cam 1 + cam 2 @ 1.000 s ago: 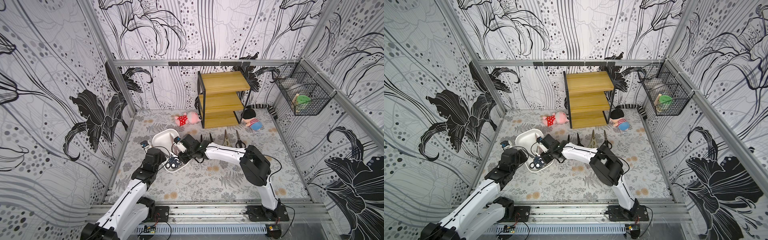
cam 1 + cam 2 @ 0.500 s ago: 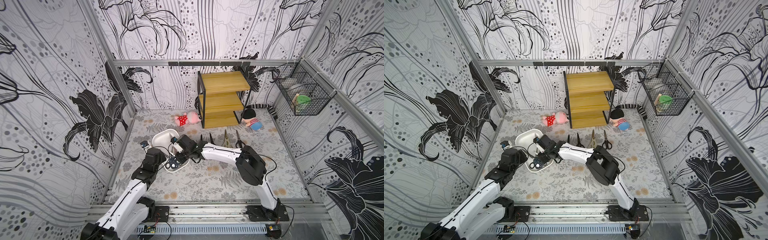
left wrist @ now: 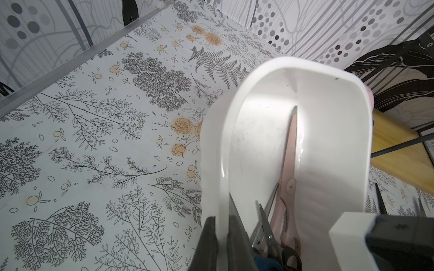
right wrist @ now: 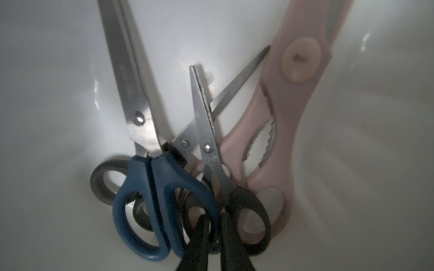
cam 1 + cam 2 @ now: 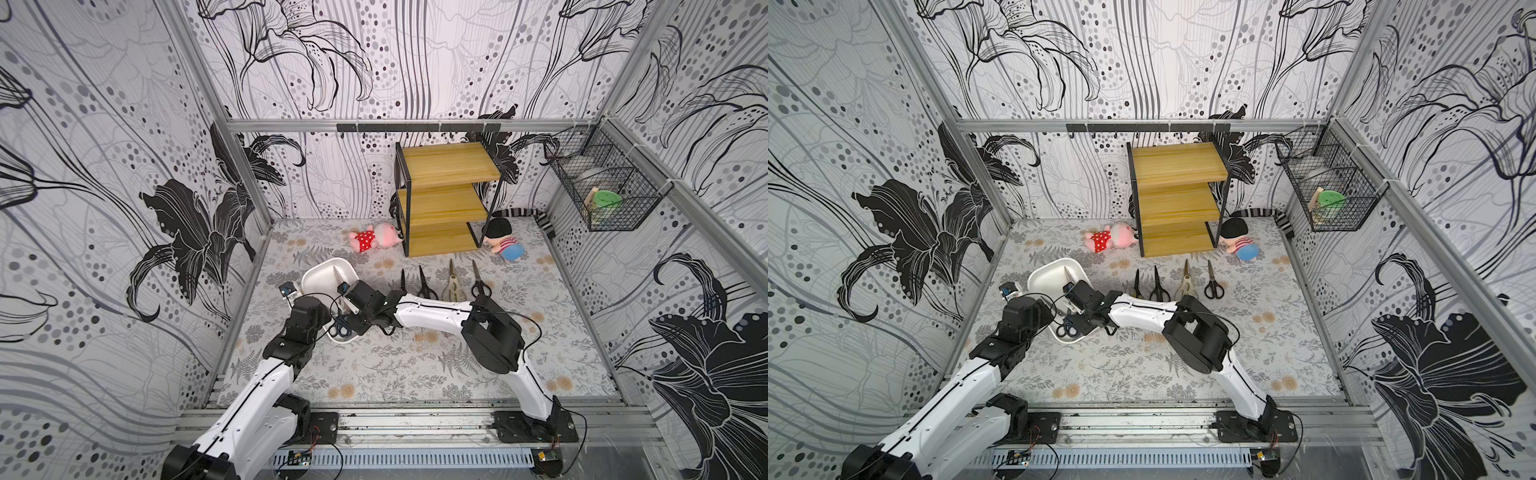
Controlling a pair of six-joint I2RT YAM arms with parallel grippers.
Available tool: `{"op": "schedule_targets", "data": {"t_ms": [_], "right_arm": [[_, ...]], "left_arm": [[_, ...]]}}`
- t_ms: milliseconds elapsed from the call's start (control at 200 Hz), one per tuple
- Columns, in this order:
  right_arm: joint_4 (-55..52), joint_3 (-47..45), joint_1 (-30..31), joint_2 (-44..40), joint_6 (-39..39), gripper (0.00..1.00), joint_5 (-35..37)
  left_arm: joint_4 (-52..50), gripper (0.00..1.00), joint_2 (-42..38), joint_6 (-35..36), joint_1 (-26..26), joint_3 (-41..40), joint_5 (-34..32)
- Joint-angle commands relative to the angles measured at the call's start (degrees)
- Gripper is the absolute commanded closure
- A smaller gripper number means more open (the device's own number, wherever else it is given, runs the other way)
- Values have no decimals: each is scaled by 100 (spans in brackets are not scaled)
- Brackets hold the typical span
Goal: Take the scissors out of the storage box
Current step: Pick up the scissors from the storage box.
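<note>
The white storage box [image 5: 320, 266] [image 5: 1050, 270] lies at the left of the table. My left gripper [image 3: 222, 244] is shut on its near side wall [image 3: 211, 164], one finger inside and one outside. Several scissors lie bunched at the box's near end [image 5: 341, 330] [image 5: 1068, 330]: a dark blue pair [image 4: 141, 187], a black-handled pair [image 4: 249, 211], a grey-handled pair [image 4: 101, 180] and a large pale pink pair [image 4: 293, 117] [image 3: 290, 164]. My right gripper [image 4: 215, 244] reaches down into the box [image 5: 347, 328]. It is shut on a handle loop of the dark blue pair.
Several scissors lie in a row on the table [image 5: 440, 286] to the right of the box. Behind them stand a wooden shelf [image 5: 449, 208] and two plush dolls [image 5: 374, 239] [image 5: 505, 241]. A black wire basket [image 5: 606, 195] hangs on the right wall.
My right gripper has moved a little left, deeper into the box, and its jaws have closed on the blue handle. The left arm has stayed put, and the box has shifted slightly left.
</note>
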Motion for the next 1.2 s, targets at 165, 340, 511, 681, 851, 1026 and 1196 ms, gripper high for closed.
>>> {"op": "schedule_targets", "data": {"t_ms": [165,340,511,681,851,1026,1196], "right_arm": [[2,30,-27,42,77,100,261],[-222,11,-36,-207,166,100,408],[-288,-173,-31,-538,264,100,261],[-539,-173,-29,-733,373,100,354],[-801,-41,-37,-764,428,100,429],[-1094,193,-29,-688,572,100,588],[-1140,246,-30,-833,658,100,645]], "left_arm": [[415,100,11,-78,-15,113,-10],[401,100,7,-139,-5,74,-131],[366,100,-12,-138,-7,87,-182],[357,100,-17,-156,-2,83,-185],[317,100,-30,-170,-9,87,-205],[274,100,-87,-189,-10,78,-211],[247,100,-110,-200,-15,68,-250]]}}
